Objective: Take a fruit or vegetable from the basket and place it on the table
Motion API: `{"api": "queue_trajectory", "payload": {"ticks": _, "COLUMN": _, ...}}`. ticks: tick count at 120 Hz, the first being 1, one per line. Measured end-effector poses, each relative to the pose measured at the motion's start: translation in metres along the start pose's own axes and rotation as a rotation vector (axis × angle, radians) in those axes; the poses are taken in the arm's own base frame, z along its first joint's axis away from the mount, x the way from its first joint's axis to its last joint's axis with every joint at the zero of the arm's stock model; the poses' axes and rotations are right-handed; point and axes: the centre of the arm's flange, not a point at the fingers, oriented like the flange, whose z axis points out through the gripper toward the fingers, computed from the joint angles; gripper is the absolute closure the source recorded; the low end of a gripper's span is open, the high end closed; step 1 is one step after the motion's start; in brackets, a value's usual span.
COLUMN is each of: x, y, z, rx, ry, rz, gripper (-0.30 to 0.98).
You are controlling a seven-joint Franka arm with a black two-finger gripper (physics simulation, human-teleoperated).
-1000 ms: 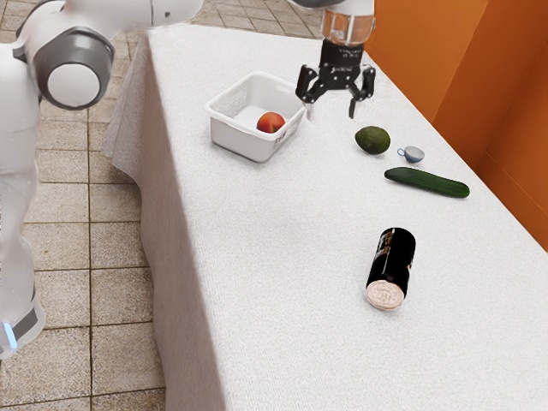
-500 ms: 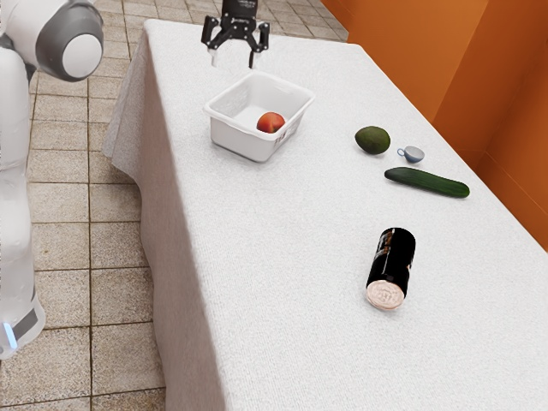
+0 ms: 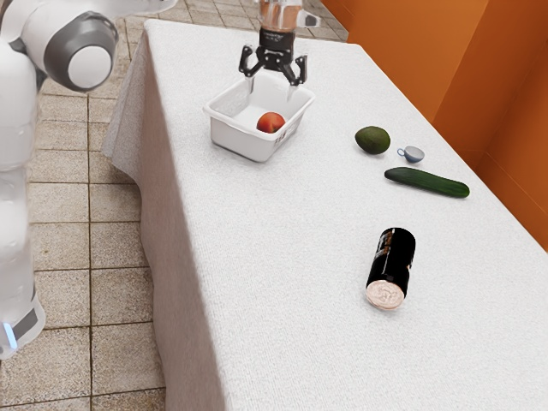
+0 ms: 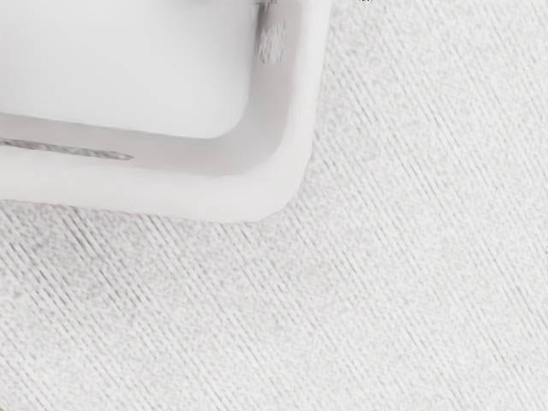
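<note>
In the exterior view my gripper [image 3: 274, 87] is open with nothing between its fingers, over the back part of the white basket [image 3: 235, 138]. A red, round fruit [image 3: 271, 122] lies inside the basket, in its corner toward the exterior view's right, lower than the fingertips and nearer the camera. The wrist view has a rounded corner of the basket [image 4: 257, 193] and its pale floor, beside the white tablecloth [image 4: 411, 282].
Outside the basket, on the table [image 3: 282, 274], are a dark green avocado [image 3: 372, 140], a small blue cup [image 3: 413, 154], a cucumber [image 3: 426, 181] and a black can [image 3: 392, 267] lying on its side. An orange wall [image 3: 462, 77] stands beyond the table's far edge.
My gripper first swung toward the exterior view's left, behind the basket, then came back rightward and nearer the camera, over the basket. It has stayed open; the objects have not moved.
</note>
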Motion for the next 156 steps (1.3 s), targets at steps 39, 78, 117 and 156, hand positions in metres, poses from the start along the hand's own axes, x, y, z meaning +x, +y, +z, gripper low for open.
{"api": "queue_trajectory", "payload": {"ticks": 39, "x": 0.007, "y": -0.022, "z": -0.028, "rx": -0.047, "ry": 0.249, "rz": 0.650, "gripper": 0.00}}
{"api": "queue_trajectory", "payload": {"ticks": 78, "x": -0.018, "y": -0.111, "z": -0.027, "rx": -0.042, "ry": 0.247, "rz": 1.048, "gripper": 0.00}}
{"api": "queue_trajectory", "payload": {"ticks": 117, "x": 0.037, "y": -0.154, "z": 0.003, "rx": 0.091, "ry": 0.235, "rz": 1.244, "gripper": 0.00}}
{"api": "queue_trajectory", "payload": {"ticks": 156, "x": 0.076, "y": -0.119, "z": 0.000, "rx": 0.198, "ry": 0.261, "rz": 1.450, "gripper": 0.00}}
